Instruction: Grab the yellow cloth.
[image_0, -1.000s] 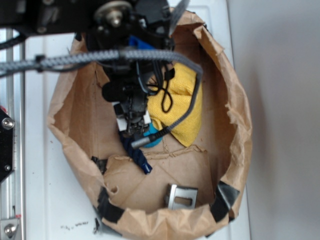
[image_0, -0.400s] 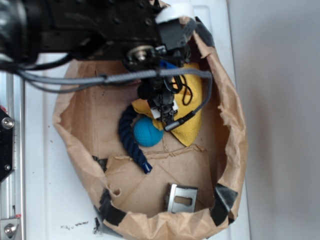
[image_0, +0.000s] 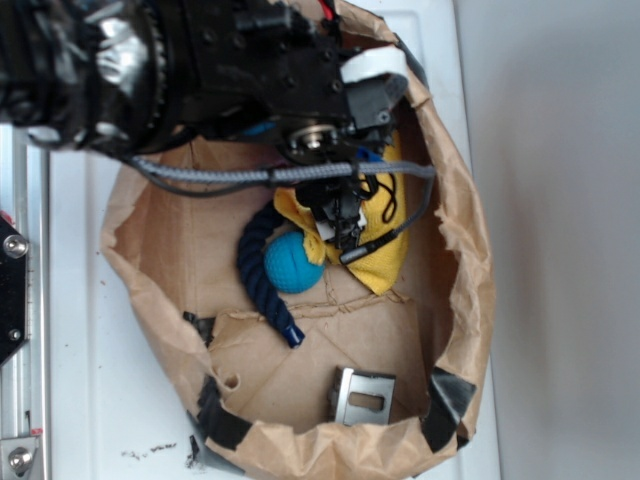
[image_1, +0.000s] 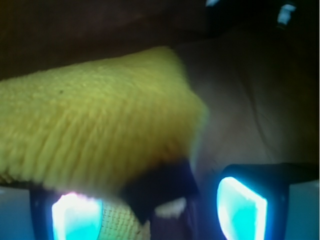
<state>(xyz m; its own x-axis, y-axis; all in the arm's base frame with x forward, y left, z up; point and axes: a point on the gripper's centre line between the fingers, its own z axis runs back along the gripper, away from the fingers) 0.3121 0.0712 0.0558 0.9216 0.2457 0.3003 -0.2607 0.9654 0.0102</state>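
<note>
A white surface is seen beneath everything, flecked with small dark specks near its lower left edge. A crumpled brown paper bag — rolled down at the rim and patched with black tape — is set directly on it. A metal rail is seen along the left edge of the surface.

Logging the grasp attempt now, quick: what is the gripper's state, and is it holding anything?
Gripper: open, fingers apart just above the yellow cloth, nothing clamped yet.
</note>
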